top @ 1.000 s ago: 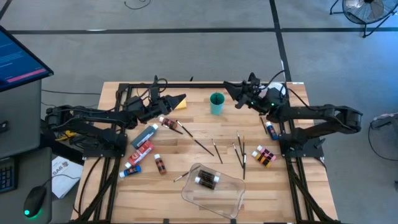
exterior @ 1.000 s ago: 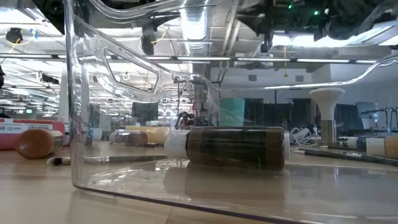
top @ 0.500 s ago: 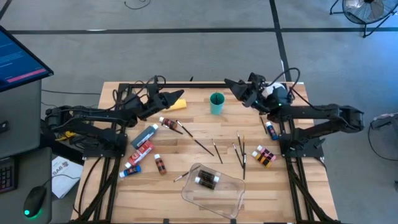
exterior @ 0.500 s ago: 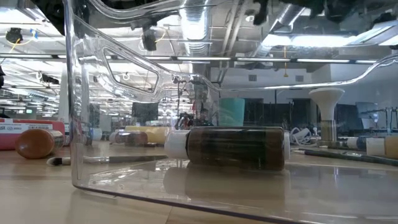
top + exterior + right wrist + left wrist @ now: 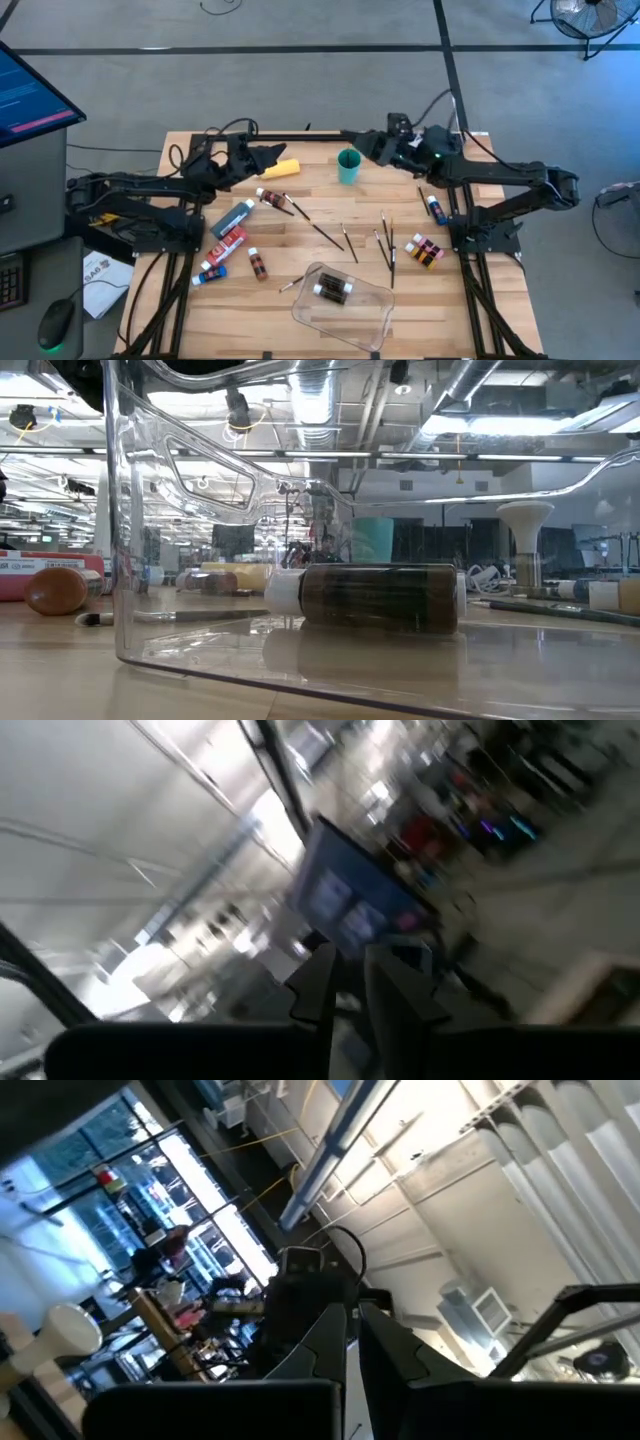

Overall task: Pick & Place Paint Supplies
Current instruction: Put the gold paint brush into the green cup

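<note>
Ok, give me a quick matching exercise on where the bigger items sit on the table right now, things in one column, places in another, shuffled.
Things:
1. teal cup
2. yellow sponge
3. brown bottle
4. red tube

Places:
A. lying inside the clear tray
B. left part of the table, below the grey tube in the high view
C. far edge, by the left pincer
D. upright at the far edge, near the right pincer

Pairs: 1-D, 2-C, 3-A, 4-B

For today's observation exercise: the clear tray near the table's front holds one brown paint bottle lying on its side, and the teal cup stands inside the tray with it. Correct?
Not quite. The teal cup stands on the bare table near the back edge, far from the clear tray, as the high view shows. The brown paint bottle does lie in the tray.
</note>
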Tool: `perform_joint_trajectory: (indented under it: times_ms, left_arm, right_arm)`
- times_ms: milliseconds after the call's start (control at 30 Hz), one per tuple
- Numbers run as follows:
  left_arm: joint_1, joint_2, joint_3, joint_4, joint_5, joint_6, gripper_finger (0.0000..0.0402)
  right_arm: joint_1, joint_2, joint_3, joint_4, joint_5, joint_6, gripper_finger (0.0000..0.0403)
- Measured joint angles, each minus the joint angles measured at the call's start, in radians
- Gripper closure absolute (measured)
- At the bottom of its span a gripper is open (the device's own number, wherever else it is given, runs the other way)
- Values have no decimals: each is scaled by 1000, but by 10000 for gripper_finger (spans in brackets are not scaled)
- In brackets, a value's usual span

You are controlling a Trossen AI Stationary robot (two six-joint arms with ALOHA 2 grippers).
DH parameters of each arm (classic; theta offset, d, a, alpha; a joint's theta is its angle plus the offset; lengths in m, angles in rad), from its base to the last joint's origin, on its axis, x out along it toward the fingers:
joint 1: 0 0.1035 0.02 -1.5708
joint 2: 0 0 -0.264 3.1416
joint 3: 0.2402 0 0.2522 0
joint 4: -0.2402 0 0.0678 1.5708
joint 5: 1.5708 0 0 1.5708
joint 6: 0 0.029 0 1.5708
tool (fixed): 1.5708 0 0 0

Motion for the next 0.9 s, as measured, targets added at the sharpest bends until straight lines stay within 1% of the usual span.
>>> perform_joint_trajectory:
  times_ms: [200,367,433,667,900]
  left_arm:
    - [14,-48,0,-10,32,31,400]
    - [18,-57,0,-36,60,31,400]
    - [18,-57,0,-38,71,31,400]
    - [18,-55,0,-40,73,31,400]
    - [18,-55,0,-40,72,54,400]
  right_arm:
    - [0,-3,135,-454,-49,9,351]
    - [0,-4,215,-748,-61,16,351]
    - [0,-3,232,-835,-61,54,351]
    - [4,-3,235,-1013,-89,162,351]
    - [17,-3,235,-1251,-92,249,351]
